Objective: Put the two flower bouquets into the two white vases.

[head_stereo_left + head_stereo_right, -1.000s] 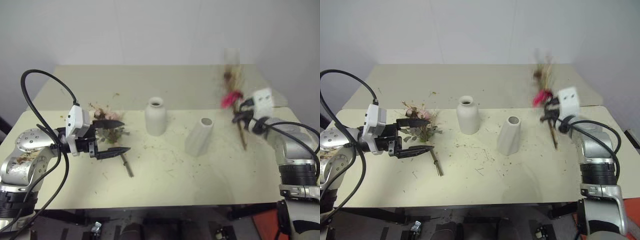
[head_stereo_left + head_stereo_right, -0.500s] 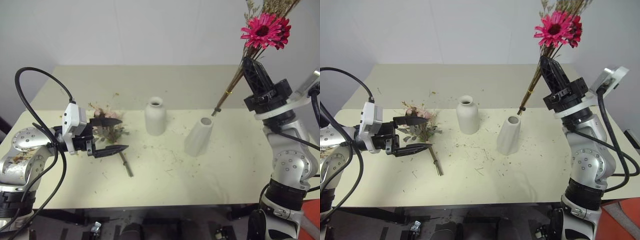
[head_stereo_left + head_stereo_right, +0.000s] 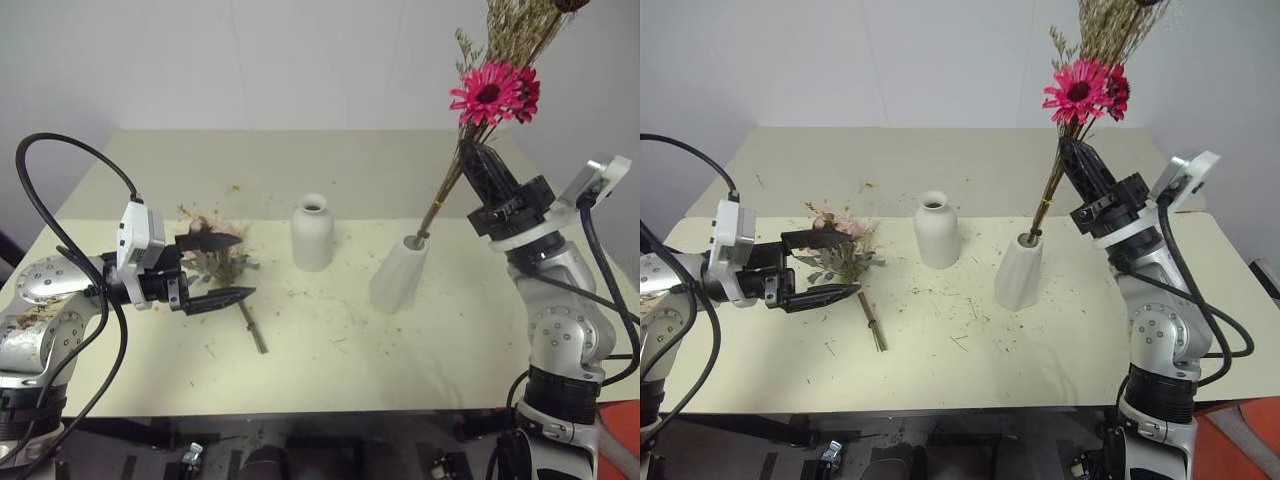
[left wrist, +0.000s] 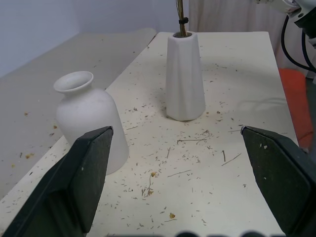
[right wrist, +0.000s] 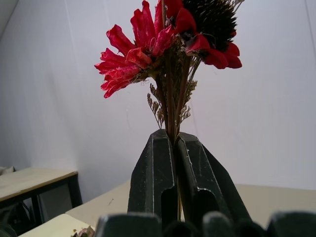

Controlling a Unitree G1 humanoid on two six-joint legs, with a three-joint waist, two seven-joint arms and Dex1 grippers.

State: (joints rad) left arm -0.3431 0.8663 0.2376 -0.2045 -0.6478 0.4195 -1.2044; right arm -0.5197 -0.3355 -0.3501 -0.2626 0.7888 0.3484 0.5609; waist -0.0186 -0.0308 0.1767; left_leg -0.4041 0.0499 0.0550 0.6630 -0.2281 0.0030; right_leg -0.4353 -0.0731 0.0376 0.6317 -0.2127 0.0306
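The left gripper (image 3: 228, 268) is hovering over the near-left part of the worktop (image 3: 330, 350), well to the left of the bottle-shaped vase (image 3: 312, 233), its jaws standing wide apart and grasping nothing. Just behind its fingers, the pale pink rose bouquet (image 3: 212, 255) is lying flat on the worktop, its stem end (image 3: 253, 331) pointing toward the near edge. To the right of the bottle-shaped vase, the tapered vase (image 3: 399, 273) is standing upright, and the stems of the magenta daisy bouquet (image 3: 492, 92) are entering its mouth. Right of and above that vase, the right gripper (image 3: 483, 171) is clenching those stems.
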